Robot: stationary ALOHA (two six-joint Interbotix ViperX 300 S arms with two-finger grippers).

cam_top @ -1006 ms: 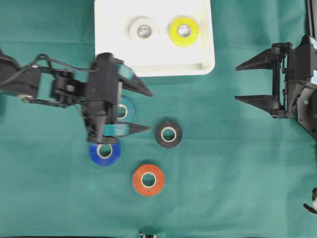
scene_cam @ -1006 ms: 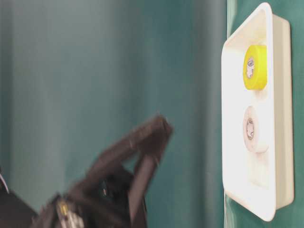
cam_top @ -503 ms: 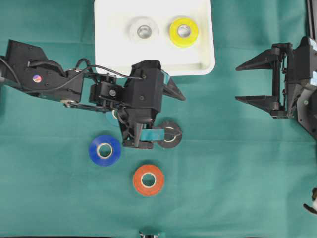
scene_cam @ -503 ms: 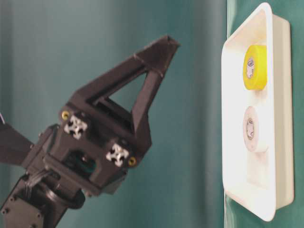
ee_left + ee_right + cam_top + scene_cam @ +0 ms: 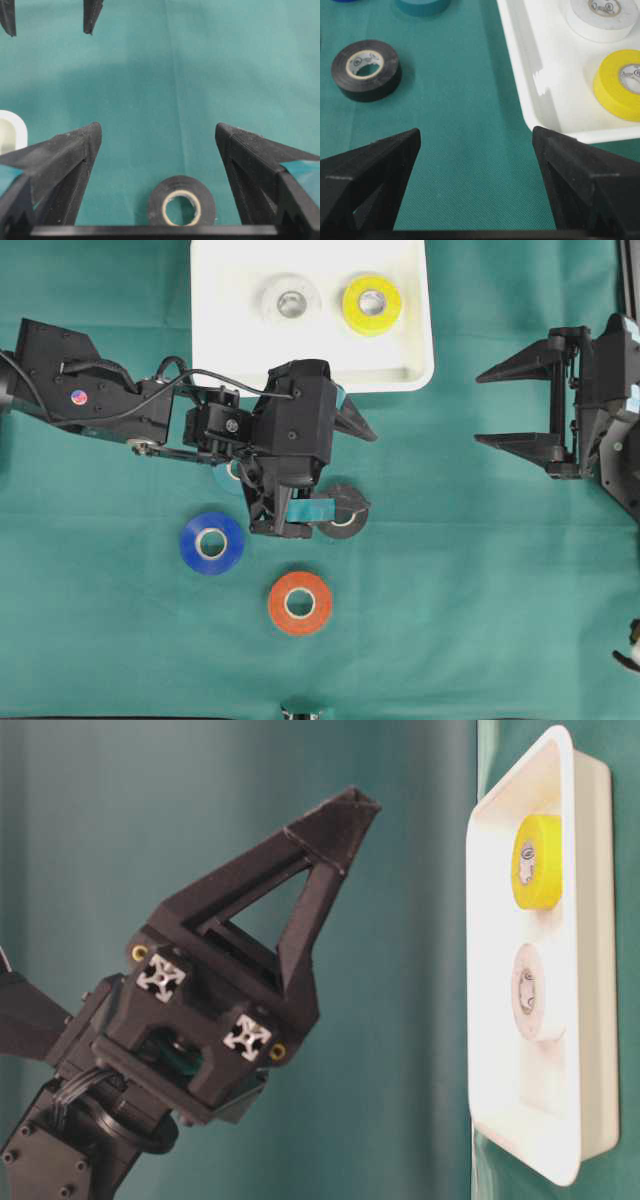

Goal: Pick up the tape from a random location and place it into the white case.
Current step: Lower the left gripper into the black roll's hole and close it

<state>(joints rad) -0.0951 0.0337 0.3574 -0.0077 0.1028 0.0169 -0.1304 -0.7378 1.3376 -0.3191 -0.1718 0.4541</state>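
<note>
- Hovering over the green cloth, your left gripper has its jaws spread wide with nothing between them.
- Look at the left wrist view: the black tape roll lies flat on the cloth well below the two fingers, farther from the camera than their tips, touching neither.
- Just beside that arm you have a blue roll and an orange roll; a teal roll is mostly hidden under the arm from above.
- Your right gripper is well apart at the right edge, jaws wide and empty.
- Farthest back, the white case holds a white roll and a yellow roll, side by side.
</note>
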